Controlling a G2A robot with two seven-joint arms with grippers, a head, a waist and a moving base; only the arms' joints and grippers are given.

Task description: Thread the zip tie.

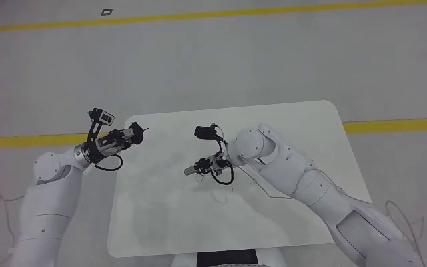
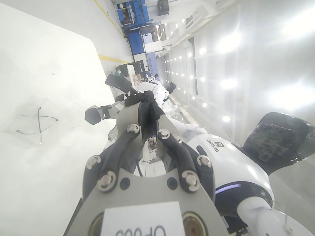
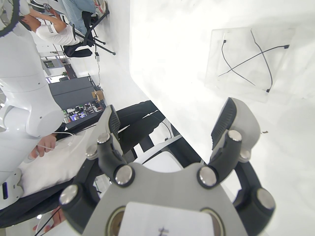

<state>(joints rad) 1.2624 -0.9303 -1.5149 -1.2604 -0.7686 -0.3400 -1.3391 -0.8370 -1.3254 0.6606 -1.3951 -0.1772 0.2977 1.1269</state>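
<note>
Table (image 1: 300,133): white with rounded corners, seen from above.
Tray (image 3: 283,74): clear, shallow and square. It lies flat on the table, ahead of the right gripper's fingertips.
Zip ties (image 3: 261,54): thin black ties lying loose inside the tray and crossing one another. There appear to be three. No gripper is touching them. The left wrist view shows the same crossed ties in the tray.
Right gripper (image 3: 169,111): fingers spread wide with nothing between the ribbed pads. In the top view it sits near the table's centre and points toward 9 o'clock. It is near the tray but apart from it.
Left gripper (image 2: 147,101): fingers pressed together, black pads meeting. In the top view it is at the table's edge near 10 o'clock, well apart from the right gripper. A thin dark stub juts from its tips there, and what it is cannot be told.
Floor line (image 1: 200,15): a yellow stripe on the grey floor beyond the table at 12 o'clock.
</note>
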